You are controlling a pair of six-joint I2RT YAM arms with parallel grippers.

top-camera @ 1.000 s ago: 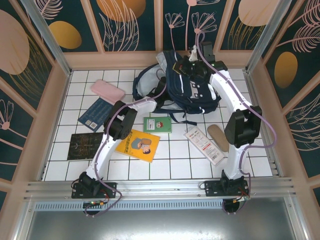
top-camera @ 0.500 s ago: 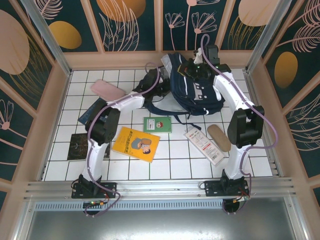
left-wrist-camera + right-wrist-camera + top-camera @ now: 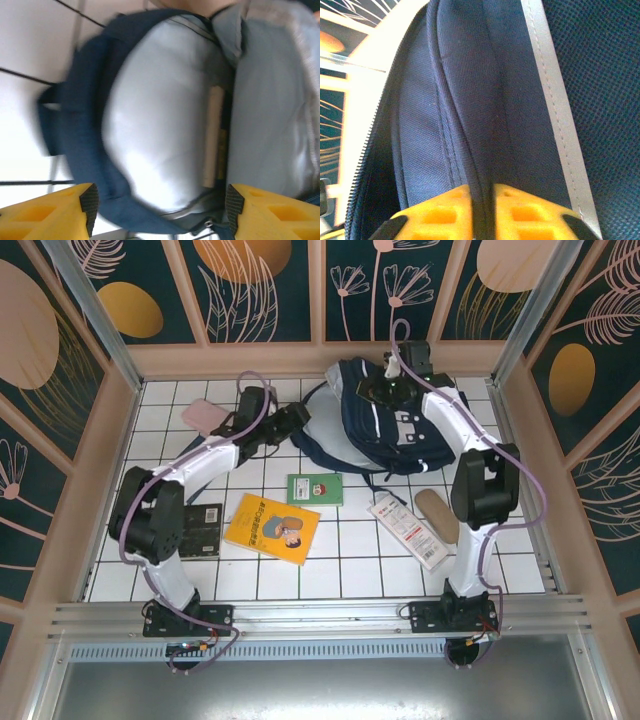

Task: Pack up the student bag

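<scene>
While books (image 3: 272,528) lie loose on the near worktop (image 3: 350,560), L jaws gape empty at the bag (image 3: 400,430) mouth, far centre-right. R jaws pinch its top fold. If that thin fabric slips, mouth prob. collapses shut.

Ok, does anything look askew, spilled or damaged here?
Nothing damaged or spilled. The student bag lies slumped with its pale lining splayed open; the right end effector pinches a fabric fold. The yellow book sits askew.
</scene>
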